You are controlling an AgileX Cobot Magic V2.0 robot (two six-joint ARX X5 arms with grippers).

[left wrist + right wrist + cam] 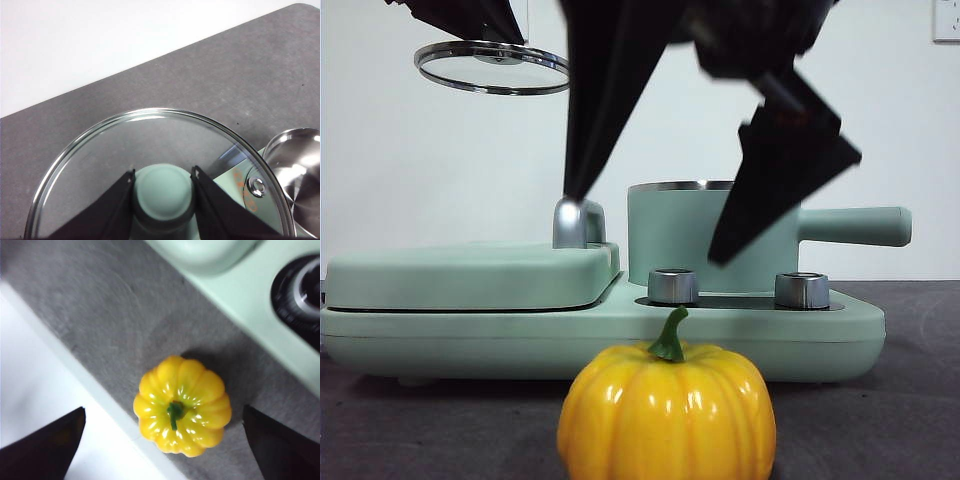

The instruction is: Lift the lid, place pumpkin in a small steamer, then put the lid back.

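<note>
I am seeing the pumpkin [667, 412] sitting upright on the grey tabletop [880, 420] at the near edge, just in front of the long mint green base [470, 335]. In the right wrist view the pumpkin [182, 405] is lying right beside the tabletop's [110, 325] border, with bare grey surface between it and the base [240, 287]. Its green stem is pointing straight up, curling slightly at the tip; the body is round, so I am finding no long axis to speak of.

The right tool [165, 452] is hanging above the pumpkin with its jaws spread wide, one on each side and both well apart from the fruit. In the front view that right tool [650, 225] is showing as two big dark blades in front of the base.

The left tool [163, 175] is pinching the mint knob of the lid [160, 150], holding it level, high at the upper left of the scene, where the lid [492, 66] is well clear of everything.

The small steamer [690, 235] is standing open on the base at the right, far behind the pumpkin, its straight handle pointing right.
</note>
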